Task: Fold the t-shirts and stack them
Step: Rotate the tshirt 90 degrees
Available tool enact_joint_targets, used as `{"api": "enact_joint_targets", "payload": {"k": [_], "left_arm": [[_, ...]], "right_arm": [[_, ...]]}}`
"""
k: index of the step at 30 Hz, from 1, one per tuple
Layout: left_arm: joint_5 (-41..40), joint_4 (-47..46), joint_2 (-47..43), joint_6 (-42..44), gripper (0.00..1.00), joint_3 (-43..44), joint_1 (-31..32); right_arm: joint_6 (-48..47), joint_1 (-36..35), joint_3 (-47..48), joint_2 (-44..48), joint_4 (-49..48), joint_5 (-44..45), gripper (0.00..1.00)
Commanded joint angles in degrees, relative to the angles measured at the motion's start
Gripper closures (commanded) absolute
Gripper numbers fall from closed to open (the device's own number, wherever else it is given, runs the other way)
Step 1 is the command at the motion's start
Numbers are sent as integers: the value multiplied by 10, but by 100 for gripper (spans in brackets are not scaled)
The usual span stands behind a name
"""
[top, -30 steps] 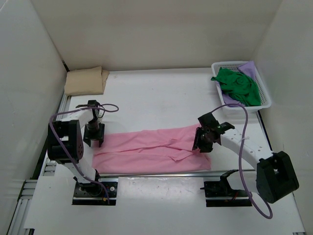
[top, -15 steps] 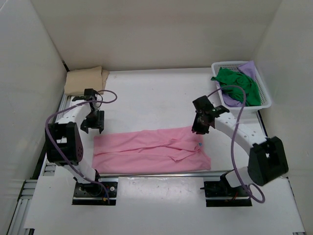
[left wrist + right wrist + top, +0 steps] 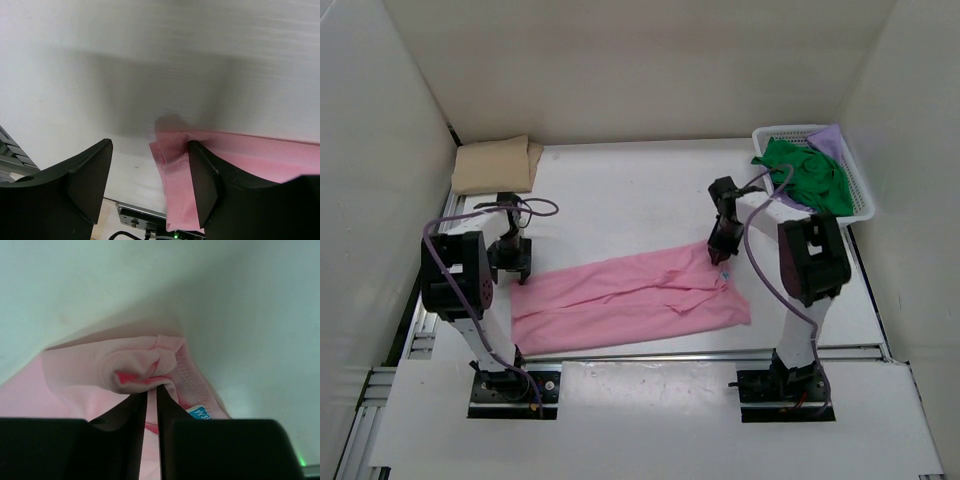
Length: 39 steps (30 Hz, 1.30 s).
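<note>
Pink t-shirt (image 3: 620, 300): lies as a long left-to-right strip on the near part of the counter (image 3: 620, 190), rumpled along its middle.
Right fingers (image 3: 137, 410): all but closed, pinching a bunched fold at the strip's far right corner, just beside the label.
Left fingers (image 3: 200, 170): well apart, holding nothing. They straddle the far left corner, one finger touching the cloth, the other over bare counter.
Step in hand: your right hand is dragging the strip's right end toward the back, while the left stays open.
Do it well: bring the left fingers further over the corner so the whole of it sits between them, then close. A bite on the hem tip alone may slip. Lift both ends level and together so the strip does not twist.
Watch: your right pinch holds a wad, not a flat edge, so expect a crease there.
Tan t-shirt (image 3: 492, 166): folded, far left corner.
Green t-shirt (image 3: 810, 172), purple t-shirt (image 3: 832, 138): heaped in the basket (image 3: 780, 129), far right, not yet folded.
</note>
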<state>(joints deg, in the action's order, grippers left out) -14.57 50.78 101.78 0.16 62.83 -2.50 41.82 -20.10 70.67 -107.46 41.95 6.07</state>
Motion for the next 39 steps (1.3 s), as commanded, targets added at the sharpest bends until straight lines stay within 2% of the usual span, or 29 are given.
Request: {"api": "enact_joint_targets", "payload": {"k": [1,3,4,7,8,9,11,15,16,19,20,25,28,29,30,33,35,39], "left_arm": [[14,0,-21,-2,27,-15,-32],[60,27,-42,-2,26,4,-50],[77,35,-51,-2,24,10,-57],[127,55,-78,-2,20,32,-73],[132,55,-84,-2,20,40,-73],[132,55,-90,-2,20,40,-78],[127,55,-95,-2,19,40,-78],[106,49,-90,-2,19,20,-78],[106,49,-90,-2,19,6,-78],[106,36,-90,-2,19,-2,-78],[106,31,-90,-2,19,-2,-78],[83,31,-84,-2,19,26,-78],[54,31,-121,-2,19,43,-78],[46,16,-134,-2,18,43,-78],[39,8,-149,-2,16,34,-78],[34,-16,-202,-2,1,3,-78],[34,-26,-235,-2,0,-16,-78],[40,-52,-276,-2,0,-80,-78]], "right_arm": [[-7,-1,121,-89,16,5,84],[-7,-1,213,-162,39,13,84],[-12,5,328,-191,53,13,84],[-23,5,528,-313,85,-47,84],[-23,10,634,-337,63,-71,84],[-23,10,665,-366,40,-93,84],[-2,10,678,-361,-33,-123,81],[-24,5,550,-229,-72,-79,72],[-32,5,486,-203,-72,-46,72],[-45,5,370,-89,-67,9,71],[-45,5,292,-38,-67,31,71],[-8,-13,93,77,-62,54,71],[26,-35,10,114,-62,54,60],[37,-43,-5,119,-62,54,52],[59,-43,-18,124,-62,54,49],[82,-55,-42,118,-62,49,44],[89,-63,-42,100,-69,49,44],[117,-68,-10,60,-69,31,50]]}}
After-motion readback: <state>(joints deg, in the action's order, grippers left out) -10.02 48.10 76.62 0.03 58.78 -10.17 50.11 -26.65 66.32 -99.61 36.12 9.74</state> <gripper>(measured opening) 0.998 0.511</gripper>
